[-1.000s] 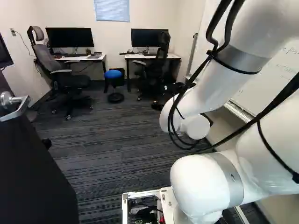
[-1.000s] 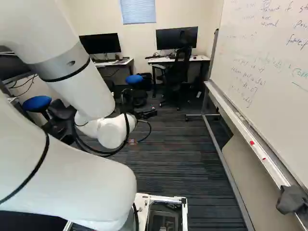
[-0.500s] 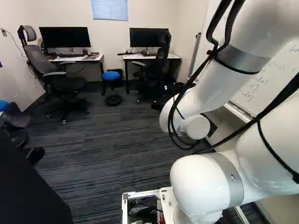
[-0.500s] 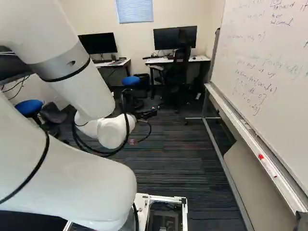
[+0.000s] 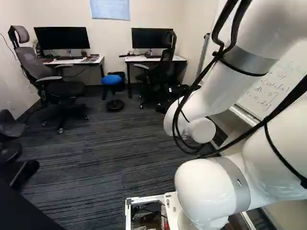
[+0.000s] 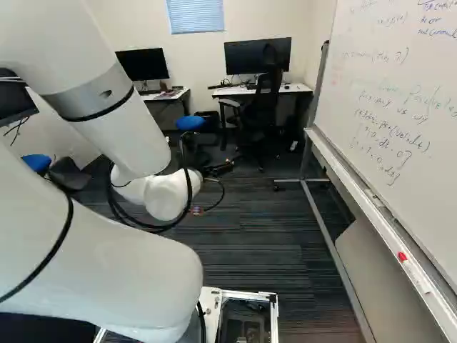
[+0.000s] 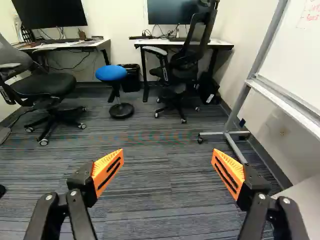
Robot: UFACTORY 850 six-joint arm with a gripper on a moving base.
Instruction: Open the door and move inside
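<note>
Pointing, door: cannot make the door out in any of the three views, so place, heading and long axis can't be told.
Jaws: spread wide, orange pads (image 7: 106,170) well apart, nothing gripped; striped carpet (image 5: 105,158) beneath and ahead.
White arm (image 5: 211,182): fills the right side of the left base view, the left side of the right base view.
Whiteboard (image 6: 407,93): upright, right side of the right base view; long axis runs from the near right edge back toward the upper middle. Handwriting on it. Red-ended marker (image 6: 402,256) on its tray (image 6: 375,209).
Floor bar (image 6: 328,250): under the board, lengthwise along the carpet; a short foot (image 6: 285,183) crosses its far end. Nearest obstacle on the right side.
Blue stool (image 5: 111,80): upper middle of the left base view; in the wrist view, ahead of the jaws, beside a black bin (image 7: 131,80).
Black chair (image 6: 260,114): at the right table (image 6: 293,88), backrest upright, blocking part of its front.
Grey chair (image 5: 43,67): upper left of the left base view, before the left table (image 5: 72,61).
Monitors (image 5: 61,38): one per table.
Window blind (image 5: 110,8): top middle, left base view.
</note>
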